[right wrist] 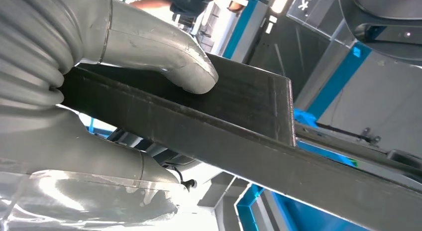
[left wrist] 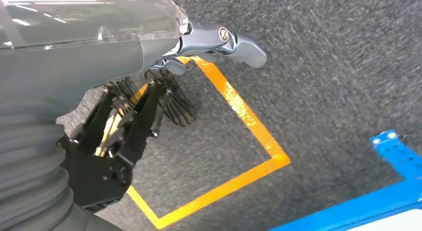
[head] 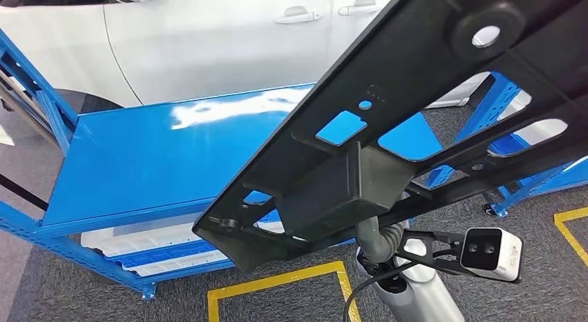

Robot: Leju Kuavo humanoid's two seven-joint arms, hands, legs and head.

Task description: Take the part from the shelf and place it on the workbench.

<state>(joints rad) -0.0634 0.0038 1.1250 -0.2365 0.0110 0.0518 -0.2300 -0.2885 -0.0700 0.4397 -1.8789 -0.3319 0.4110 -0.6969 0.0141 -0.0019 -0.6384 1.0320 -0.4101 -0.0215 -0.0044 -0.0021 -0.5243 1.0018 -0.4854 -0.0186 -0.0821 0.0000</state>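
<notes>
A large black plastic part with several cut-outs is held up slanted close in front of the head camera, over the near right corner of the blue workbench top. My right hand grips it from underneath at its boxy block. In the right wrist view the grey thumb presses on the part's black box section, with the palm on the other side. My left hand hangs over the floor, holding nothing, thumb out and dark fingers loosely spread.
A white car stands right behind the workbench. White pieces lie on its lower shelf. Another blue frame stands at the right. Yellow tape squares mark the grey carpet. A person is in the background.
</notes>
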